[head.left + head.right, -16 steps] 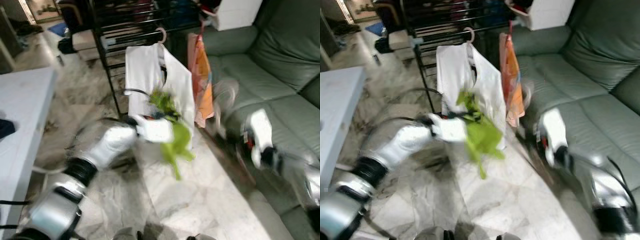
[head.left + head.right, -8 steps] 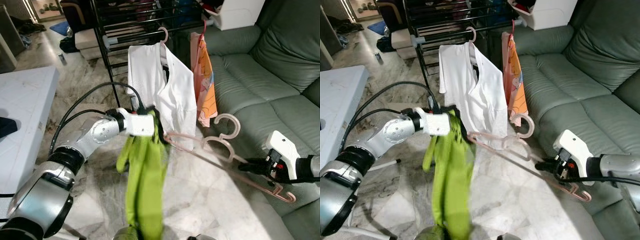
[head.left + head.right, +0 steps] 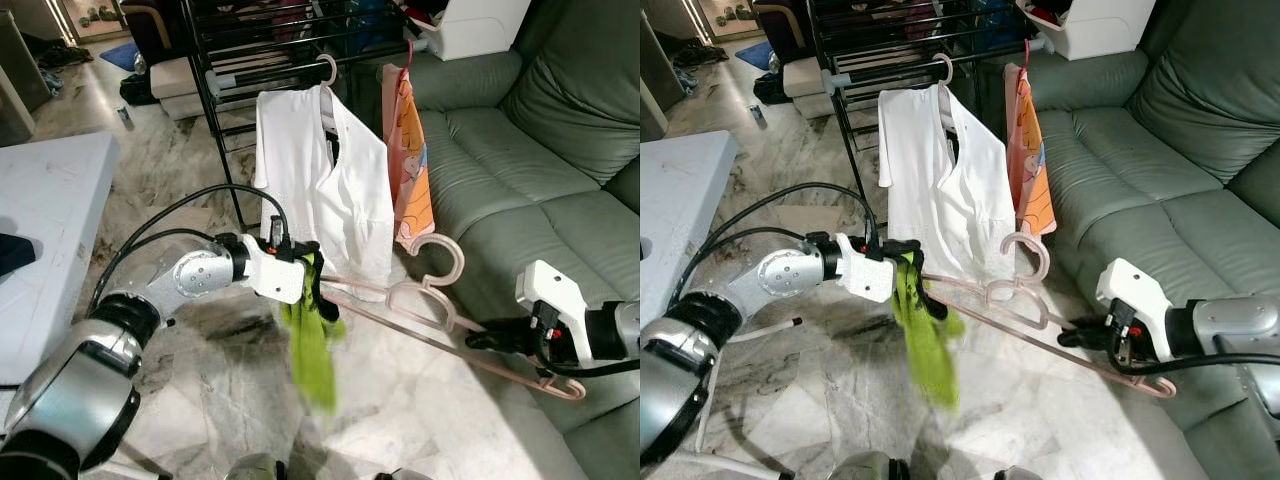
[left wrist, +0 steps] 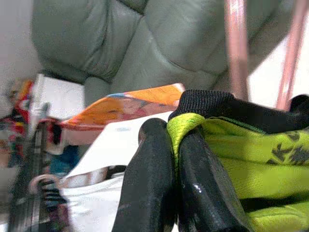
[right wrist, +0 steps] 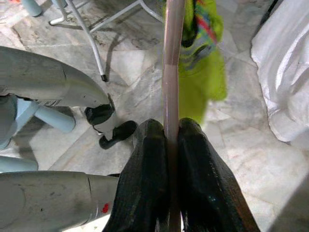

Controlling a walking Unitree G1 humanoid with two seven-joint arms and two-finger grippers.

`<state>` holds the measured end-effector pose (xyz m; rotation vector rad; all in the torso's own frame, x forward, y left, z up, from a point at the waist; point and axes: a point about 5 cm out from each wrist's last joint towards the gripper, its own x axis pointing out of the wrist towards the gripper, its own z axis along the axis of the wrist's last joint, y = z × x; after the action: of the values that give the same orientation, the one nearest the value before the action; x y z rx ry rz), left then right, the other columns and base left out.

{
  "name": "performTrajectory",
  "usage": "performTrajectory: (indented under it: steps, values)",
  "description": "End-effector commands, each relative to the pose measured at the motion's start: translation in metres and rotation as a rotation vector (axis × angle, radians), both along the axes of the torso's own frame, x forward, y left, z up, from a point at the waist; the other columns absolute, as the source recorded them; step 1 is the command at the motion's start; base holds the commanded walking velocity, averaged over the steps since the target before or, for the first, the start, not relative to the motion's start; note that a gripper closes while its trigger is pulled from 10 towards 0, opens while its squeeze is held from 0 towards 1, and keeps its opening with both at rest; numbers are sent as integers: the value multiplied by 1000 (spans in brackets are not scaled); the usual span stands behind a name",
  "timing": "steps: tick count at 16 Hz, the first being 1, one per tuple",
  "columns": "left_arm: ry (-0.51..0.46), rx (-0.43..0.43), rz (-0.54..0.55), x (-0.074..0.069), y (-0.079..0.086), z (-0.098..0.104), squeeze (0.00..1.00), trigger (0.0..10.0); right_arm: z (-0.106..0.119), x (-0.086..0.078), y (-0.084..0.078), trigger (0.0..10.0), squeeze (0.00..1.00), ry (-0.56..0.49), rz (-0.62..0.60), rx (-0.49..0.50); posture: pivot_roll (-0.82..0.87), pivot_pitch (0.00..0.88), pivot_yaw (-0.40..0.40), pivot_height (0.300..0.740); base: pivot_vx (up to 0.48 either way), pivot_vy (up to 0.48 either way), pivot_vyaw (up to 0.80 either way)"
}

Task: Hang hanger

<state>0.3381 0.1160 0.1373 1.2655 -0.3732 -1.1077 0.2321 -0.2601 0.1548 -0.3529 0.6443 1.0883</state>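
My left gripper (image 3: 314,285) is shut on a lime-green garment (image 3: 312,345) with a black collar, which hangs from it above the marble floor. In the left wrist view the two black fingers (image 4: 150,183) pinch the green cloth (image 4: 241,164) at its collar. My right gripper (image 3: 484,338) is shut on the upper bar of a pink hanger (image 3: 430,300), held slanting between both arms in front of the sofa. Its hooks (image 3: 440,250) curl upward near the white shirt. In the right wrist view the pink bar (image 5: 172,63) runs out from between the shut fingers (image 5: 147,159).
A black clothes rack (image 3: 215,90) stands ahead with a white shirt (image 3: 320,190) and an orange garment (image 3: 408,170) hanging from it. A green sofa (image 3: 540,150) lies to the right. A white table (image 3: 50,220) is at the left.
The earliest frames are blurred with both arms moving. Since half a second ago the green garment has bunched up shorter under the left gripper, and the hanger has shifted slightly left.
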Motion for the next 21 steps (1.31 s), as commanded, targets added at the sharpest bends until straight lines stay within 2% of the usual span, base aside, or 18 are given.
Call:
performTrajectory:
  steps: [1,2,5,6,9,12,13,15,17,18,19,20,21]
  values:
    - [-112,-93,-8,8,-3,28,0,10000,-2,2,1,10000,0,5,24,0,-55,0,54,740,0,0,0]
    - [-167,-164,-36,9,-10,41,0,10000,-10,2,1,10000,0,18,4,-5,-55,0,54,740,0,0,0]
    - [-242,-240,-120,1,-23,54,0,10000,-24,5,3,10000,0,21,-43,-14,-47,0,50,740,0,0,0]
    - [-220,-251,-229,-10,-35,53,0,10000,-39,13,-2,10000,0,-8,-126,-68,-43,0,49,740,0,0,0]
    - [-170,-229,-321,-22,-42,45,0,10000,-47,28,-5,10000,0,-79,-230,-92,-41,0,51,740,0,0,0]
    - [-131,-255,-405,-38,-56,40,0,10000,-55,47,-6,10000,0,-108,-452,-41,-39,0,51,740,0,0,0]
    - [-112,-291,-441,-49,-66,40,0,10000,-56,60,-6,10000,0,-136,-605,32,-39,0,51,740,0,0,0]
    - [-59,-314,-425,-55,-72,34,0,10000,-49,79,-9,10000,0,-188,-846,163,-32,0,51,740,0,0,0]
    - [-14,-326,-362,-55,-72,25,0,10000,-35,94,-2,10000,0,-228,-994,333,-34,0,53,740,0,0,0]
    - [-3,-311,-310,-52,-72,19,0,10000,-24,102,8,10000,0,-222,-1053,464,-34,0,53,740,0,0,0]
    - [4,-266,-178,-40,-69,8,0,10000,-8,109,25,10000,0,-227,-1053,608,-34,0,53,740,0,0,0]
    - [8,-269,-131,-35,-67,6,0,10000,-4,111,32,10000,0,-230,-1036,631,-34,0,55,740,0,0,0]
    - [15,-268,-37,-27,-61,2,0,10000,6,112,47,10000,0,-220,-976,695,-34,0,55,740,0,0,0]
